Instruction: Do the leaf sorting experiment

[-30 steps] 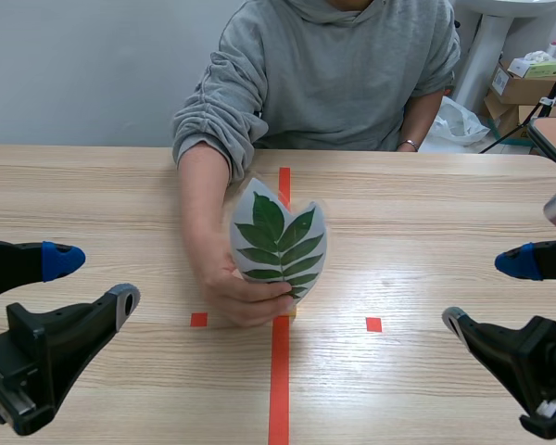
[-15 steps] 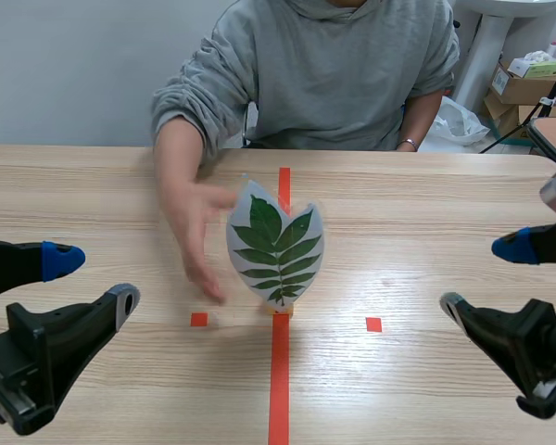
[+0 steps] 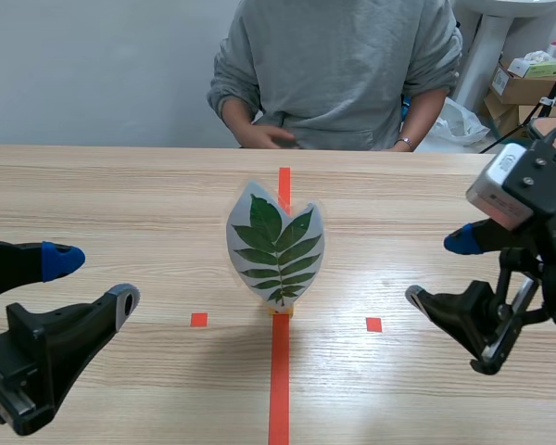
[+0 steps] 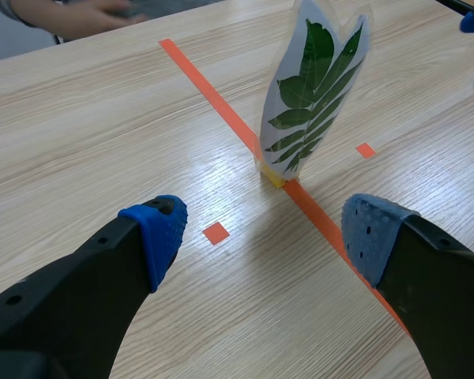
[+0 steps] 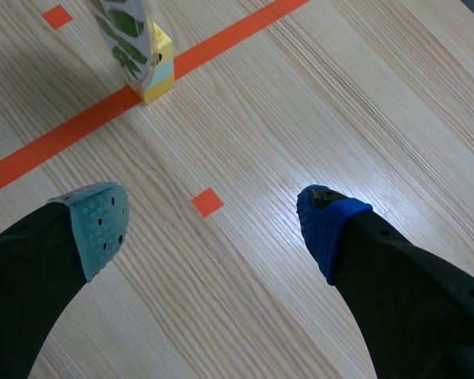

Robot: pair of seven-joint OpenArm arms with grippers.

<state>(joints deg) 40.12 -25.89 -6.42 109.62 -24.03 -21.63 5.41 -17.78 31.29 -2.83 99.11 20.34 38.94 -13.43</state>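
Leaf card (image 3: 276, 248): a laminated compound leaf standing upright in a small yellow block (image 5: 159, 69) on the orange line (image 3: 279, 389). It is ahead of both jaws and between them, touched by neither.
Left jaws: spread wide and empty, low over the bench (image 3: 93, 204); the card is ahead, nearer one blue pad (image 4: 371, 237).
Right jaws: spread and empty, hovering; the card is ahead, past the grey-green pad (image 5: 95, 225).
Person's hand (image 3: 264, 137): far beyond the card, well apart from it.
Step judged: pick up the card for sorting.
Doing it well: come in level, pinch the flat faces above the block, close gently. A sideways nudge would likely topple it.
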